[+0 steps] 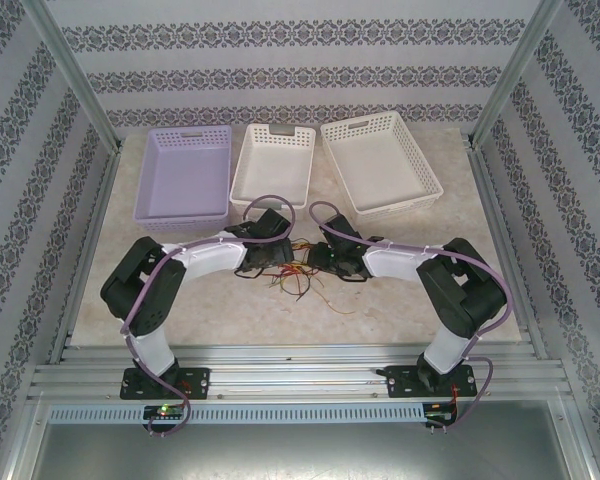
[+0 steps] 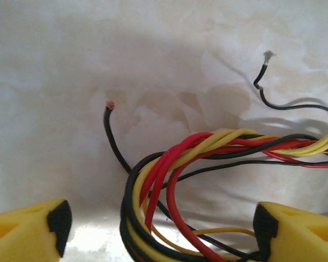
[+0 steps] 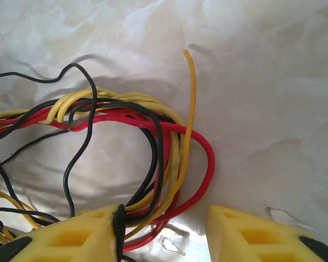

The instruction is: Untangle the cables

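Observation:
The cables [image 1: 296, 274] lie in a red, yellow and black tangle on the pale table between the two arms. My left gripper [image 1: 270, 257] reaches into the tangle from the left and my right gripper [image 1: 319, 258] from the right. In the left wrist view my left gripper [image 2: 161, 232] stands open, a twisted loop of the cables [image 2: 169, 164] lying between its yellow fingers, nearer the right one. In the right wrist view my right gripper [image 3: 164, 234] is open too. A loop of the cables [image 3: 161, 142] rests against its left finger [image 3: 93, 234], with a gap to the right finger.
Three baskets stand at the back: a purple basket [image 1: 185, 178], a white basket [image 1: 273, 163] and a tilted white basket [image 1: 380, 160]. A loose black wire end [image 2: 110, 106] and a loose orange-yellow wire end [image 3: 188, 60] stick out of the tangle.

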Controlling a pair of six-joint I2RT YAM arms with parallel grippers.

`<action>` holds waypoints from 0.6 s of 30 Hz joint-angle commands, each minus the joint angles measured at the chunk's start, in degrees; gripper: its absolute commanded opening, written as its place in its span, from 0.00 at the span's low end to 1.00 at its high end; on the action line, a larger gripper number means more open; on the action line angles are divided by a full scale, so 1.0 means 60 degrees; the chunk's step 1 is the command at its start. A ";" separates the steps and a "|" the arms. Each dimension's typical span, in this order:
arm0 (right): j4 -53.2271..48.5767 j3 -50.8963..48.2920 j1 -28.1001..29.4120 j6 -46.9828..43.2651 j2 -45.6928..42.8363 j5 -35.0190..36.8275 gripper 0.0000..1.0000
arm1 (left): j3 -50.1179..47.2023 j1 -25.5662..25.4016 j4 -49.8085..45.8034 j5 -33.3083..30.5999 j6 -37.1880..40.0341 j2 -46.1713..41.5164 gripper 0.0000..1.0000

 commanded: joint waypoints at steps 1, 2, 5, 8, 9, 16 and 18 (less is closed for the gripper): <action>0.0466 -0.0202 0.0072 -0.0107 -0.0026 -0.0043 0.43 | 0.0134 -0.0224 0.0445 0.0239 -0.0345 0.0171 0.78; 0.0464 -0.0211 0.0070 -0.0116 -0.0043 -0.0029 0.44 | 0.0117 -0.0250 0.0492 0.0271 -0.0355 0.0198 0.74; 0.0449 -0.0235 0.0094 -0.0106 -0.0072 -0.0028 0.43 | 0.0043 -0.0297 0.0629 0.0358 -0.0383 0.0234 0.63; 0.0446 -0.0259 0.0102 -0.0106 -0.0123 0.0001 0.43 | -0.0082 -0.0327 0.0804 0.0409 -0.0404 0.0267 0.53; 0.0449 -0.0270 0.0102 -0.0106 -0.0139 0.0015 0.43 | -0.0134 -0.0332 0.0843 0.0422 -0.0404 0.0278 0.50; 0.0433 -0.0287 0.0098 -0.0066 -0.0241 0.0029 0.43 | -0.0659 -0.0349 0.1285 0.0535 -0.0363 0.0250 0.23; 0.0450 -0.0277 0.0102 -0.0055 -0.0263 0.0056 0.43 | -0.0857 -0.0356 0.1412 0.0551 -0.0362 0.0196 0.19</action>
